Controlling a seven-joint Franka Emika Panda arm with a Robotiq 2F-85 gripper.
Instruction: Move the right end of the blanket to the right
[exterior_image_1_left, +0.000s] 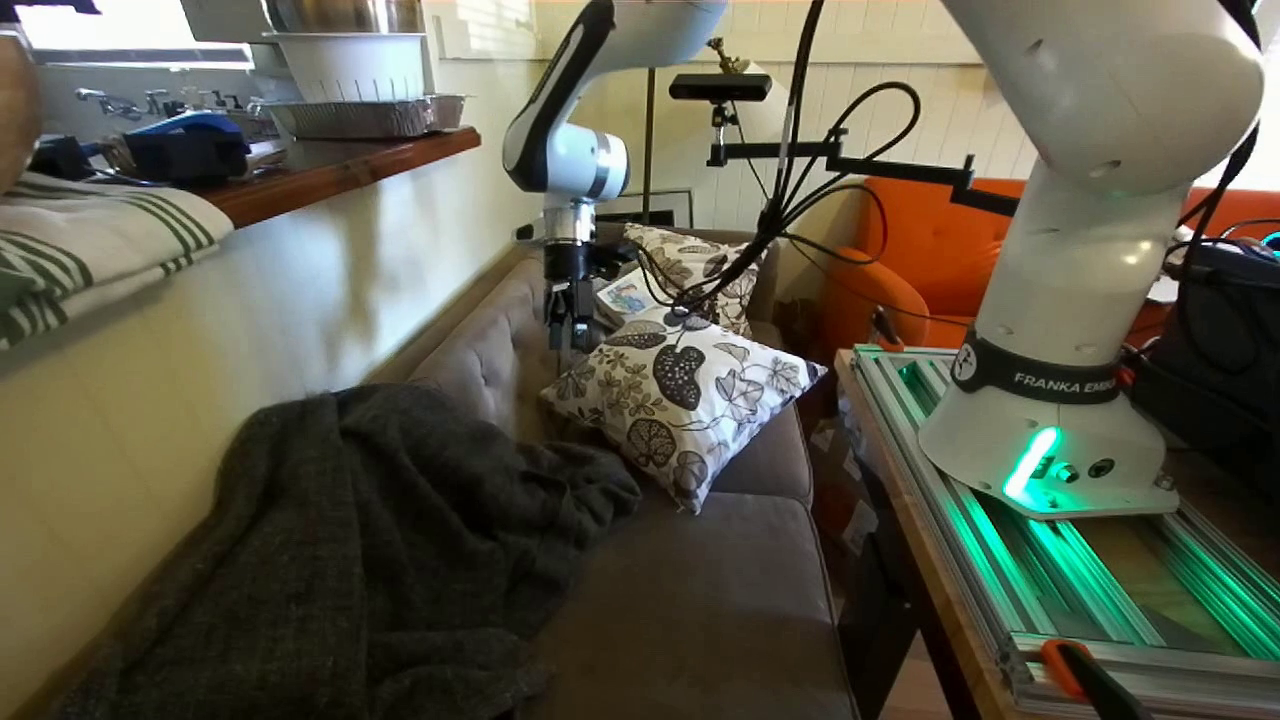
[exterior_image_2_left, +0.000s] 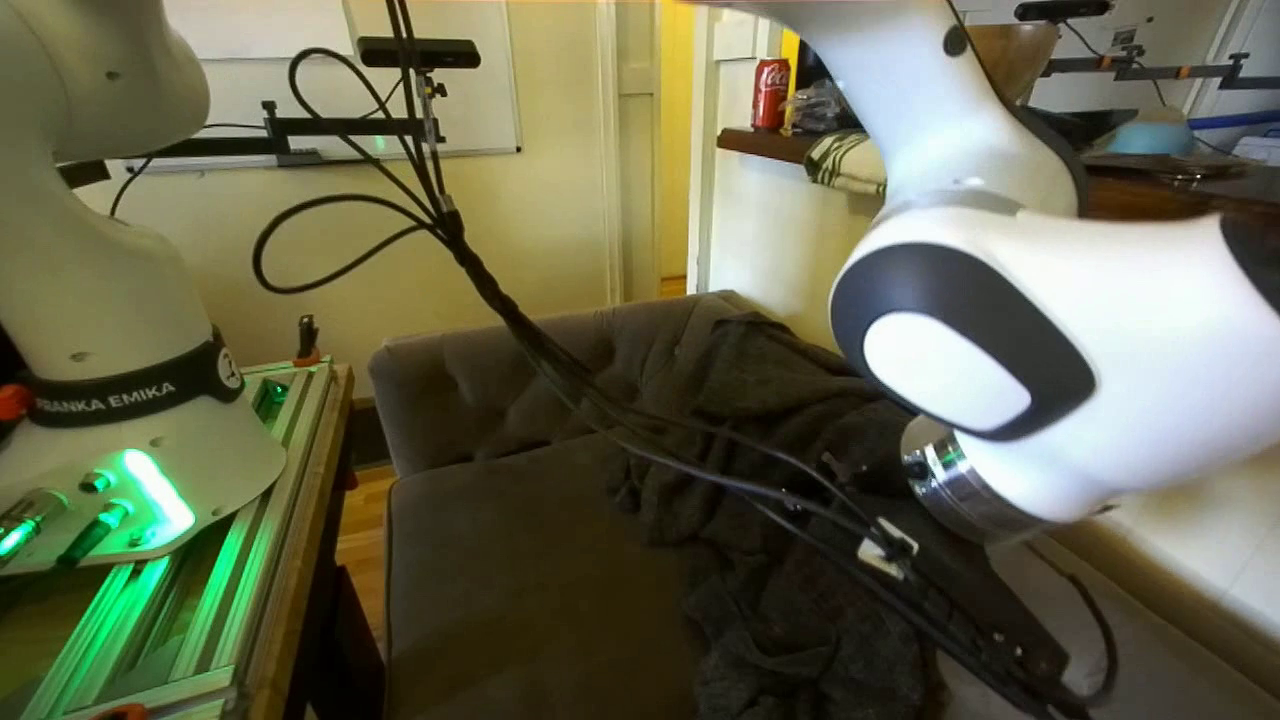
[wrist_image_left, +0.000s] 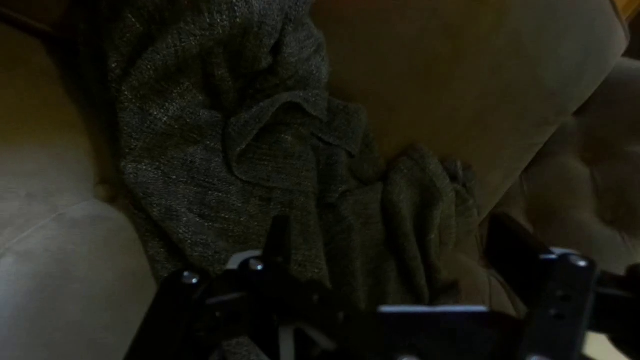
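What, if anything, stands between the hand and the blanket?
Nothing visible. In the wrist view, the blanket lies in plain sight beyond the open hand, with no object between them. In an exterior view, a patterned pillow sits by the blanket's end; whether they touch, I can't tell.

Rumpled dark grey fabric blanket before my black two-fingered gripper

I hold my fingers wide apart at the bottom of the wrist view. The blanket runs down from the top edge, its folds showing in the gap between them; whether I touch it, I cannot tell. A smooth brown upholstered cushion lies at upper right, tufted brown upholstery beside it.
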